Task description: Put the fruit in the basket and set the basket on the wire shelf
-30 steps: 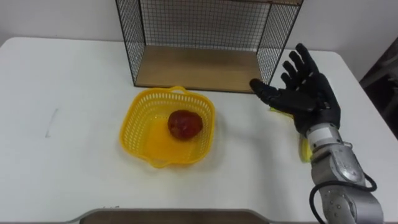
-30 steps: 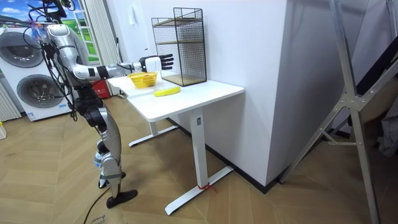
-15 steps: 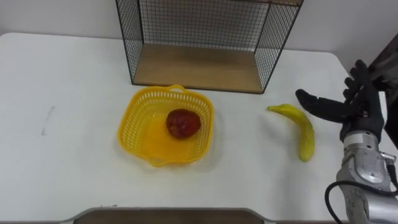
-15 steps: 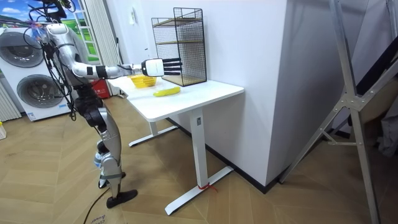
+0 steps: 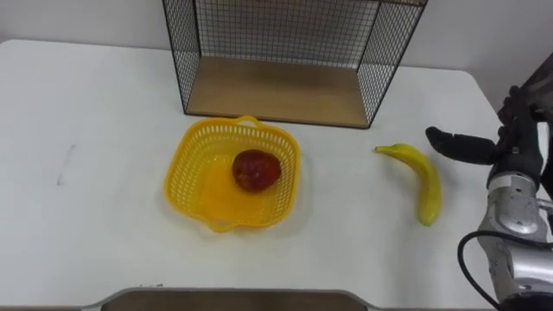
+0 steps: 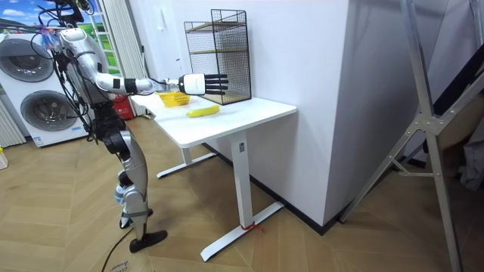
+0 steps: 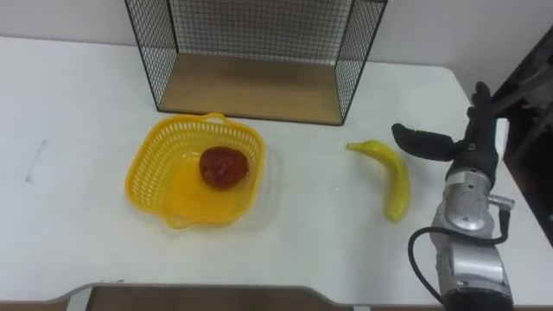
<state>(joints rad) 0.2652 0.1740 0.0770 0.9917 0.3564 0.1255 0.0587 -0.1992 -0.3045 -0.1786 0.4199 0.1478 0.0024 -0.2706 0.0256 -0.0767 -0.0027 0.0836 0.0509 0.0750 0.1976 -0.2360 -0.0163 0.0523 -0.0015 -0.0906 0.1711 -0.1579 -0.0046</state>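
Left eye view: curved yellow banana [image 5: 419,181] on white table [image 5: 104,112].

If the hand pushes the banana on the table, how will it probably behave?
The banana lies flat and curved, so a push near one end would probably pivot it rather than roll it. Its clean yellow skin suggests firmness; it would likely lift stiffly, in one piece.

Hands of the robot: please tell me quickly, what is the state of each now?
Left hand: cannot be told.
Right hand: open, holding nothing, beside the banana, not touching it.
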